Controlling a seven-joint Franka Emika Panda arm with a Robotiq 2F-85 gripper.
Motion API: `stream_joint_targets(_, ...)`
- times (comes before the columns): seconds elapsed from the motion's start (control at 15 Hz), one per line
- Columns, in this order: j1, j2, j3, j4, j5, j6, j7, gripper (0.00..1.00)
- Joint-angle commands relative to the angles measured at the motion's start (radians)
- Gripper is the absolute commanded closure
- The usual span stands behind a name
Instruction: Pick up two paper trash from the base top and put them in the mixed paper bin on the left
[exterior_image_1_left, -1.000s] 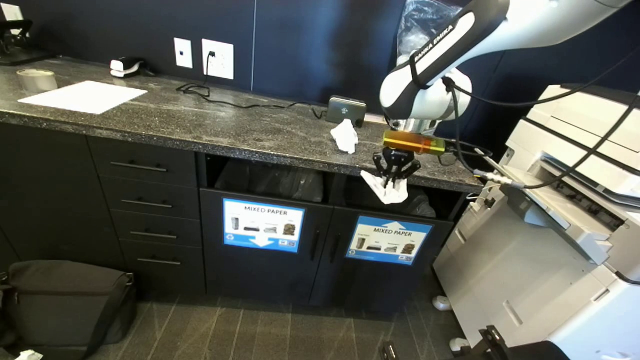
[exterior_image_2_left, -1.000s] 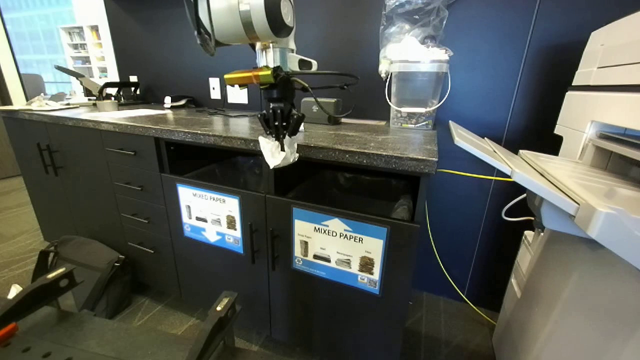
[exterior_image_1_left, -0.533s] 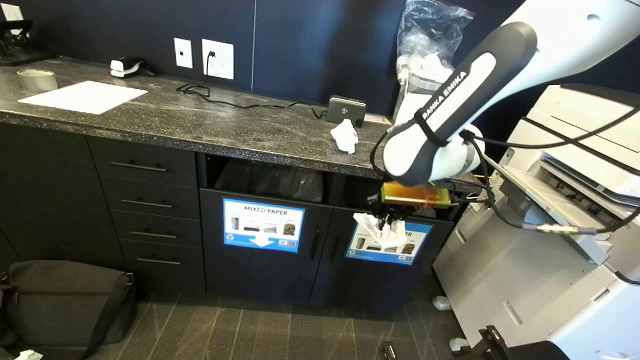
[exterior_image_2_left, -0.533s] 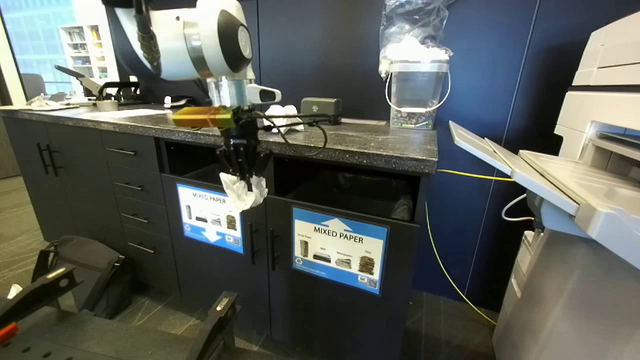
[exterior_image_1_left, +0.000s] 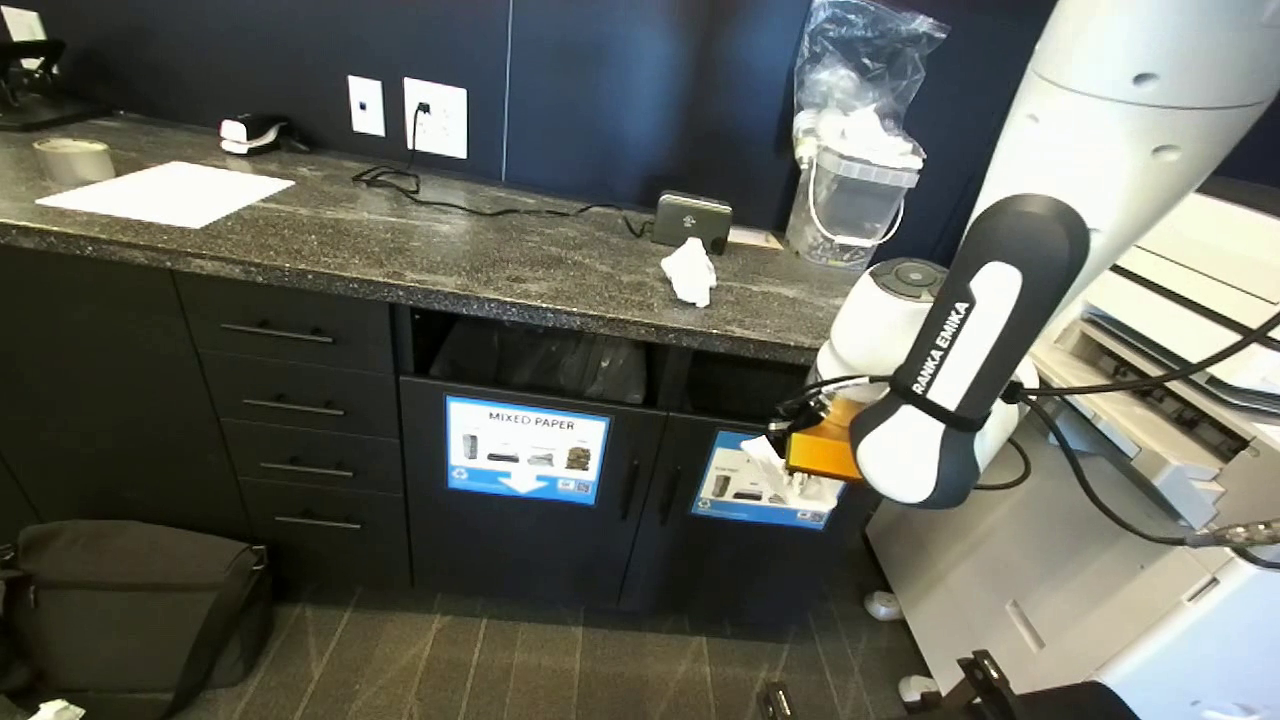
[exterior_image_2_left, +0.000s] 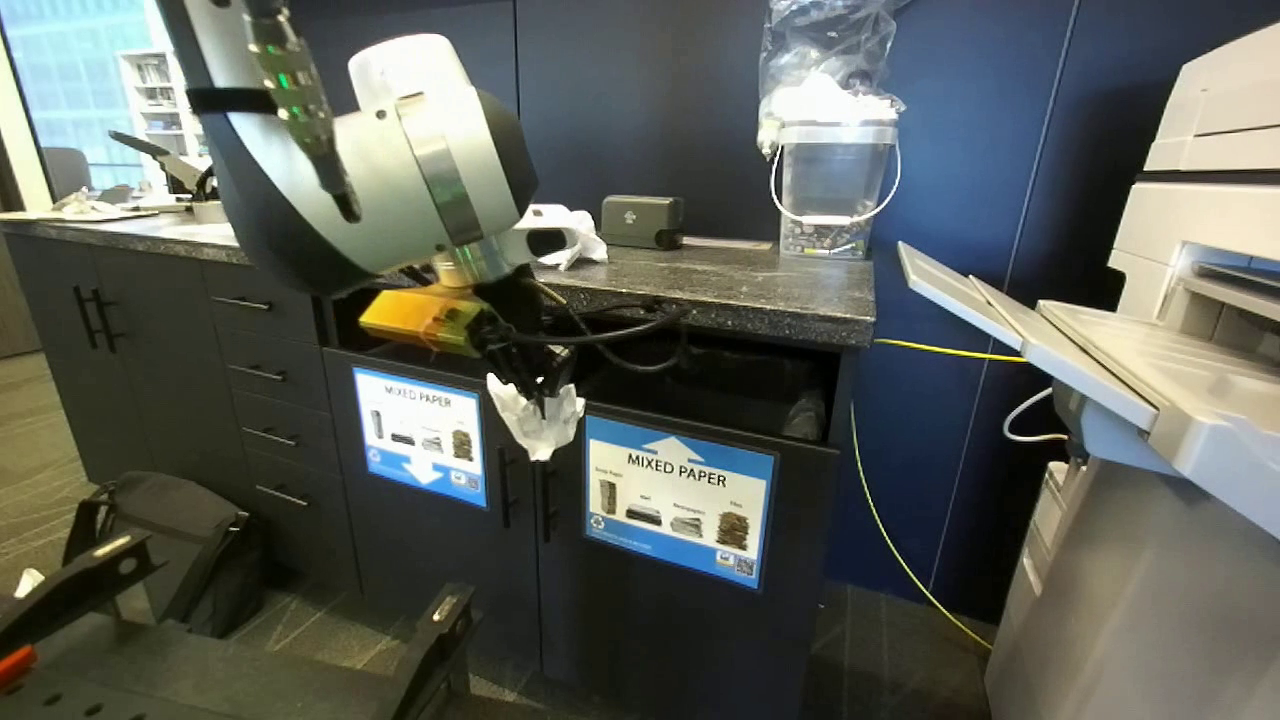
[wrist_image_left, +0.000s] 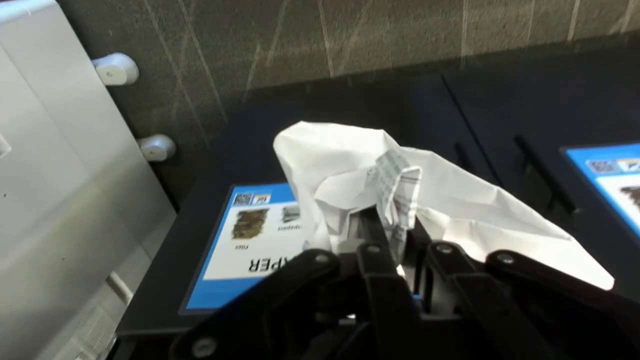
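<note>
One crumpled white paper wad (exterior_image_2_left: 540, 425) is pinched in my gripper (exterior_image_2_left: 545, 388). It hangs in front of the cabinet doors, below the bin openings, and overlaps the right sign in an exterior view (exterior_image_1_left: 768, 462). In the wrist view the gripper (wrist_image_left: 392, 225) is shut on the wad (wrist_image_left: 340, 150), with paper folded between the fingers. A second paper wad (exterior_image_1_left: 690, 272) lies on the dark speckled countertop (exterior_image_1_left: 450, 245); my arm partly hides that wad in an exterior view (exterior_image_2_left: 580, 245). The left mixed paper bin opening (exterior_image_1_left: 540, 360) and right opening (exterior_image_2_left: 690, 385) sit under the countertop.
Mixed paper signs (exterior_image_1_left: 527, 450) mark both doors. A small grey box (exterior_image_1_left: 692, 220) stands behind the second wad. A clear bucket (exterior_image_1_left: 850, 205) stands at the countertop's right end. A white printer (exterior_image_1_left: 1040, 540) is close on the right. A flat white sheet (exterior_image_1_left: 168, 193) lies far left.
My gripper has gone from the countertop's edge down in front of the doors, carrying the wad, and has tilted. The second wad has not moved.
</note>
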Motion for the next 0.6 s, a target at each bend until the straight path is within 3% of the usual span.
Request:
stream_joint_targets(0.0, 0.176, 0.249, -0.176, 0.090, 0.136, 0.186, 0.061, 0.87)
stream_joint_targets(0.13, 0.167, 0.322, -0.159, 0.118, 0.203, 0.223, 0.064, 0.87)
stream_joint_targets(0.2, 0.145, 0.345, -0.108, 0.125, 0.352, 0.233, -0.045, 0.87)
stream_joint_targets(0.53, 0.194, 0.514, -0.040, 0.155, 0.756, 0.364, -0.243, 0.87)
